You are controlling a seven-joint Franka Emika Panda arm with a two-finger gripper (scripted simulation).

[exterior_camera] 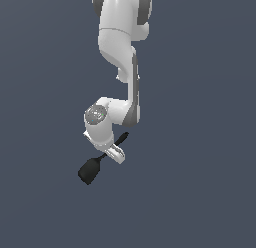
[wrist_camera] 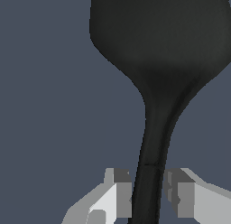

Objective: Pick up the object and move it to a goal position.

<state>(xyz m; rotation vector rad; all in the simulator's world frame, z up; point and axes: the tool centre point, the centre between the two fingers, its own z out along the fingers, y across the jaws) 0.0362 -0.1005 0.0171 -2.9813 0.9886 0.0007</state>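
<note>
The object is a matte black spatula with a broad rounded blade and a thin handle. In the exterior view it lies slantwise under my hand, its blade toward the exterior view's left and its handle tip poking out past the wrist. My gripper sits over the handle's middle. In the wrist view the object's blade fills the upper middle and right of the picture, and its handle runs down between my two fingers. The gripper is shut on the handle, with both pads against its sides. No goal marker shows.
A plain dark blue-grey surface lies all around. The white arm comes down from the top of the exterior view.
</note>
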